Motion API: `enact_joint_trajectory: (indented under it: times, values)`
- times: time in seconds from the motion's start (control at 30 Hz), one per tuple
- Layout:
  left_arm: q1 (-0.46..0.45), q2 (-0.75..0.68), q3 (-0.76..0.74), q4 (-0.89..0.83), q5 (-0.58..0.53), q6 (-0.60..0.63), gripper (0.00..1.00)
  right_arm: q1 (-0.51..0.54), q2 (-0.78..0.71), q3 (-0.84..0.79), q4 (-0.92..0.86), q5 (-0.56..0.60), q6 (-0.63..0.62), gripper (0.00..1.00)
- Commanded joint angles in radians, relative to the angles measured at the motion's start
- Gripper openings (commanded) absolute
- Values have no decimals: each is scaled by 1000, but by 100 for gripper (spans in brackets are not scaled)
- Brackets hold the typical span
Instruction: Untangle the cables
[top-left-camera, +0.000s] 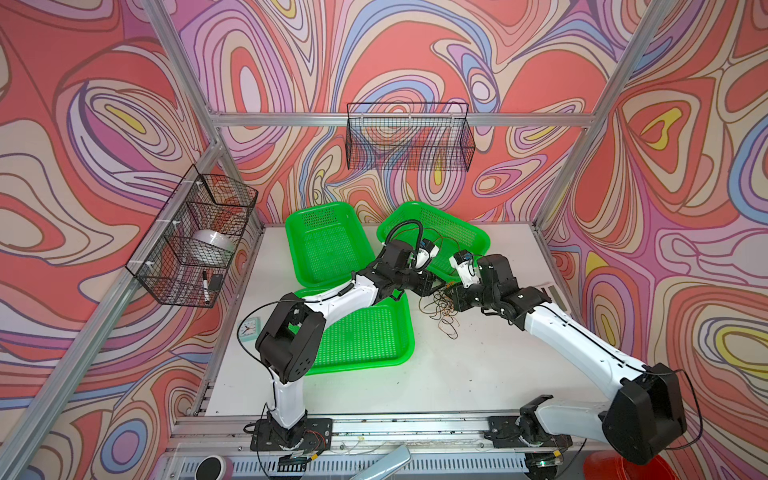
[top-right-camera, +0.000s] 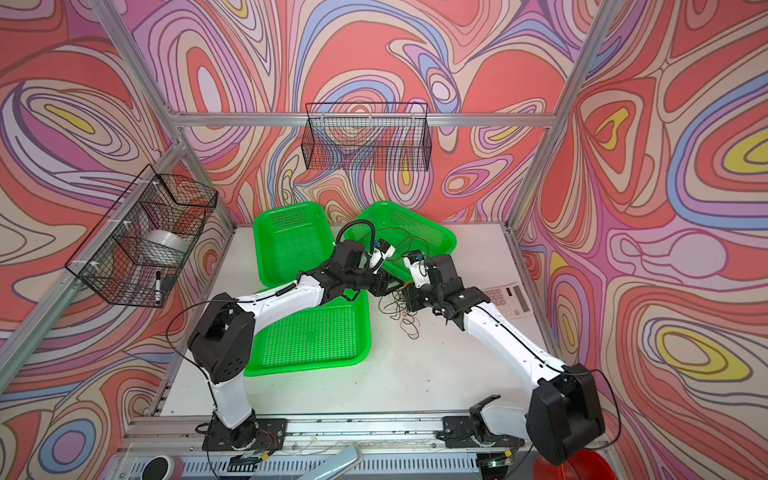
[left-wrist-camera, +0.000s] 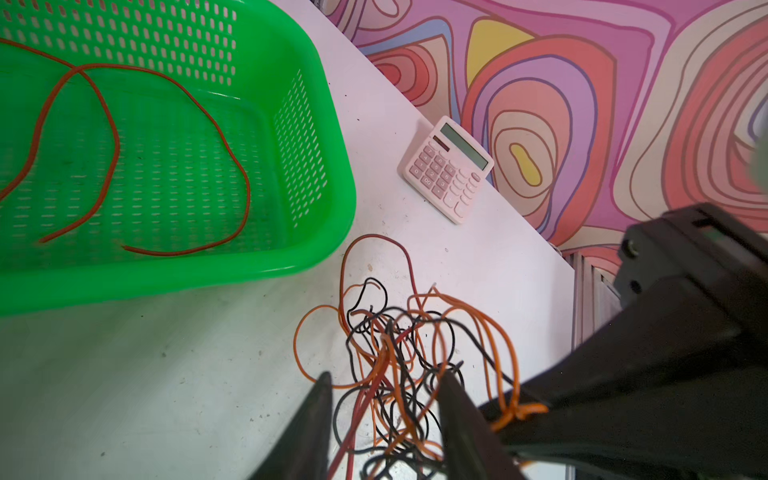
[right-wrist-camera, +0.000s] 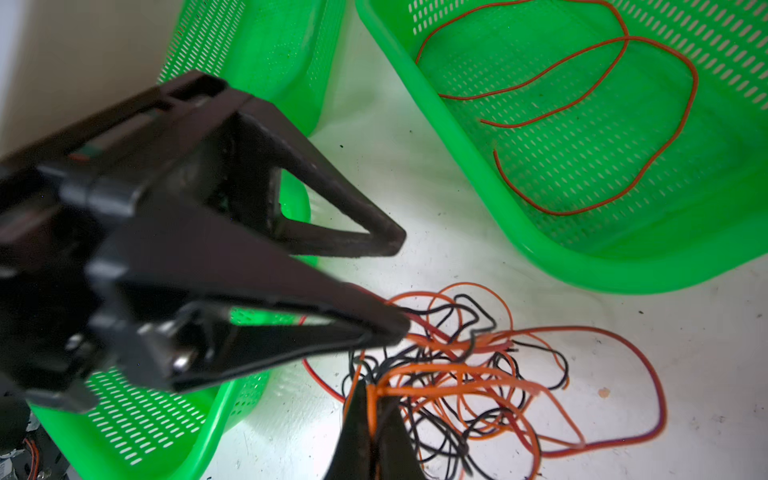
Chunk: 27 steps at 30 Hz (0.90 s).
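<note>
In the right pincer (right-wrist-camera: 371, 390), clamped: cables (right-wrist-camera: 457, 370).

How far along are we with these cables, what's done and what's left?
Done: one red cable lies alone in the far-right green basket. In hand: the right tool is shut on orange strands of the tangle, and the left tool straddles it with jaws apart. Left: the orange, black and red strands on the table are knotted together, so most of the job remains.
</note>
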<state>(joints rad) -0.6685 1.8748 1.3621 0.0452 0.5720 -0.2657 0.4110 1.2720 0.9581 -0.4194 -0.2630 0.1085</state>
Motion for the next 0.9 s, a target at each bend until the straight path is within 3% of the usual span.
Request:
enact_joint_trajectory:
  times: [0.0,0.07,0.33,0.47,0.57,0.6,0.67,0.87]
  values:
    - [-3,16,37,1,15,-15,13,-1,-35,-16,21,14,-5,0]
    - [-2,12,40,11,12,-15,0,-1,-41,-23,5,50,9,0]
    - [0,-9,43,-37,-23,50,0,0,-118,-61,2,192,95,0]
    - [4,-34,-3,-13,9,86,0,-2,-175,-54,31,159,119,0]
    - [3,-73,-80,101,60,75,42,-3,-182,-48,28,140,129,0]
    - [4,-80,-97,135,74,66,50,-2,-178,-43,19,139,131,0]
    - [2,-81,-105,179,125,53,57,-2,-166,-36,11,120,130,0]
    - [-18,-19,-53,177,145,24,64,-2,-160,-30,61,41,151,0]
